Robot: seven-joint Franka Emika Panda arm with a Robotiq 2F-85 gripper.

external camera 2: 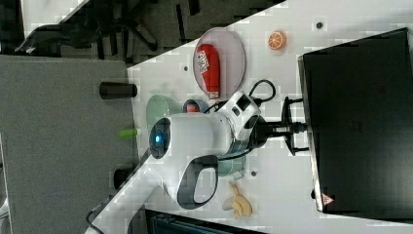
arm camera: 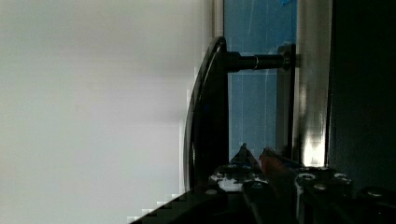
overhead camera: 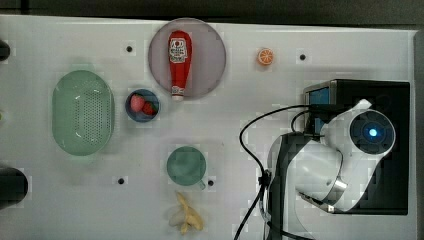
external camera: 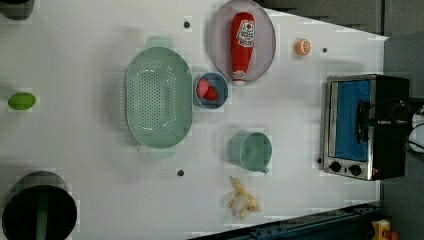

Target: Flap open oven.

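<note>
The oven (external camera: 350,100) stands at the left view's right edge of the table, with its black top (external camera 2: 360,122), silver frame and black knobs (external camera: 345,167). Its blue glass door (arm camera: 261,107) lies flat against the frame. My gripper (arm camera: 256,150) reaches over the oven's top edge to the dark handle (arm camera: 205,116). The fingertips sit close together in the gap between the handle bar and the glass, beside the bar and not around it. In the right view the gripper (external camera 2: 299,129) meets the oven's front edge at mid-handle. The arm (overhead camera: 345,150) covers much of the oven in the top view.
Left of the oven in the top view are a green mug (overhead camera: 186,166), a banana (overhead camera: 186,217), a bowl of strawberries (overhead camera: 142,105), a green colander (overhead camera: 82,112), a plate with a ketchup bottle (overhead camera: 179,60) and an orange half (overhead camera: 265,56). A black cable (overhead camera: 250,150) loops near the arm.
</note>
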